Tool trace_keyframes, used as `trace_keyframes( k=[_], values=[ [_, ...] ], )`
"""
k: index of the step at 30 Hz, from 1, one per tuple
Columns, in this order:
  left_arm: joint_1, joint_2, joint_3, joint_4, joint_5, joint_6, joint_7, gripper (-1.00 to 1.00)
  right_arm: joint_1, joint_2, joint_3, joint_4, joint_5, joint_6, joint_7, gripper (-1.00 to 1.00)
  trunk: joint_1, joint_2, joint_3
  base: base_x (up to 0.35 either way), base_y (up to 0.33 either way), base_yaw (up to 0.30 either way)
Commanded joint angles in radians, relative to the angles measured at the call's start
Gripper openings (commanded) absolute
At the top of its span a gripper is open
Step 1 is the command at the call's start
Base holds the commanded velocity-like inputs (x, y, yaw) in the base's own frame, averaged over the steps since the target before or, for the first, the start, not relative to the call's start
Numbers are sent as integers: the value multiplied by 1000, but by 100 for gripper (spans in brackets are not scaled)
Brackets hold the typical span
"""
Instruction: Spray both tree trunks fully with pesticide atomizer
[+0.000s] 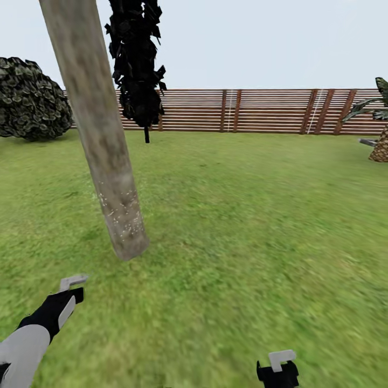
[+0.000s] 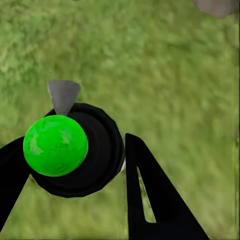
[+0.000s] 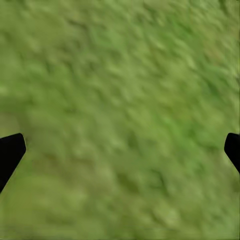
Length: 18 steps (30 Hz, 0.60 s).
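**Atomizer in the left fingers, trunk just ahead**

In the left wrist view the pesticide atomizer (image 2: 75,150) sits between the two black fingers (image 2: 150,200) of the left gripper (image 2: 70,175): a round black body seen end-on, a bright green cap (image 2: 55,145) facing the camera and a small grey nozzle (image 2: 63,95) sticking out past it. The fingers are closed against the black body on either side. The right gripper (image 3: 120,150) is spread wide and holds nothing, with only grass floor (image 3: 120,100) between its tips.

From the head view, the leaning grey-brown tree trunk (image 1: 102,140) rises from the lawn ahead of the left gripper (image 1: 73,285), with pale speckles low on the bark. The wooden fence (image 1: 242,110) closes the garden behind.

The atomizer looks like a rigid, smooth plastic bottle, probably light; its round wall could twist or slip in a two-finger pinch. The body's middle, where the fingers already bear, seems the sound place to hold, leaving nozzle and cap free. The nozzle must face the trunk, so wrist aim matters more than grip force.
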Motion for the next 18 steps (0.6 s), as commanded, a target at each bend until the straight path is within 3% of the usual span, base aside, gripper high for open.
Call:
trace_keyframes(
  k=[1,2,4,6,8,10,12,13,15,18],
  values=[
    [47,-2,-55,-1,-34,-122,-213,-100,-1,1,-7,2,11,-3,-3,100,0,0,-1,-1,0,278],
    [78,6,-104,-3,-67,-169,-368,-100,0,1,-7,2,11,-3,-1,100,0,0,-1,0,0,278],
    [100,31,-152,1,-146,-230,-575,-100,0,1,-7,-1,11,-3,2,100,0,0,-1,0,0,278],
    [106,53,-167,5,-265,-275,-720,-100,-1,3,-5,-4,15,-3,4,100,0,0,-1,0,0,250],
    [107,60,-170,2,-363,-288,-808,-100,-1,2,-5,-7,16,-3,5,100,0,0,-1,0,0,126],
    [107,63,-171,-3,-507,-294,-928,-100,-2,2,-4,-51,24,-3,19,100,0,0,-1,0,0,38],
    [107,63,-171,-5,-604,-296,-1031,-100,-2,2,7,-206,87,-1,156,100,0,0,-1,0,0,10],
    [106,63,-171,-6,-625,-296,-1058,-100,-2,1,10,-261,107,0,233,100,0,0,-1,0,0,4],
    [104,64,-171,-5,-673,-296,-1121,-100,-2,2,16,-397,139,6,497,100,0,0,-1,0,0,2],
    [97,61,-170,-6,-725,-296,-1218,-100,-15,2,36,-473,150,28,783,100,0,0,-1,0,0,0]
  ],
)
